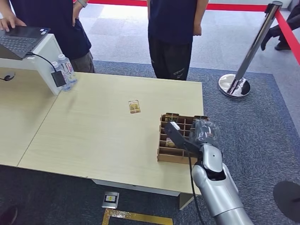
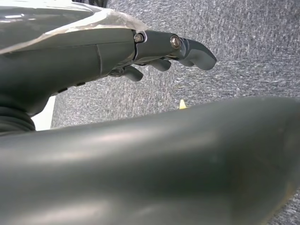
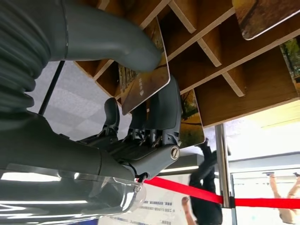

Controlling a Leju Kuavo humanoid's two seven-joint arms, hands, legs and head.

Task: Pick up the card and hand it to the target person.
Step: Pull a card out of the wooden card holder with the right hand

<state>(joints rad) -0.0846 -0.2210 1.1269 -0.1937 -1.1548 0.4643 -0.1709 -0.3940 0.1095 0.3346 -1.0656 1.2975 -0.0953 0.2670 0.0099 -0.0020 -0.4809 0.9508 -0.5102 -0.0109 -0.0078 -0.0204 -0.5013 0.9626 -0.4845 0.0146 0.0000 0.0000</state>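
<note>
While the right robot hand (image 3: 148,101) reaches into the brown cardboard divider box (image 1: 176,140) on the counter (image 1: 106,131), its thumb and fingers (image 3: 164,110) are on either side of a glossy rectangular card (image 3: 145,79) standing in a cell directly between them, long axis running out of the cell. Lifting it free comes next, I judge. The left robot hand (image 2: 166,51) hangs over carpet, fingers apart, holding nothing.

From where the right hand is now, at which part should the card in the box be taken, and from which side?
Take the card by its free edge that stands out of the box, coming from the open top of its slot. It sits on edge between dividers, so only that edge is reachable. The right hand has thumb on one face and fingers on the other, which suits a pinch across the faces.
</note>
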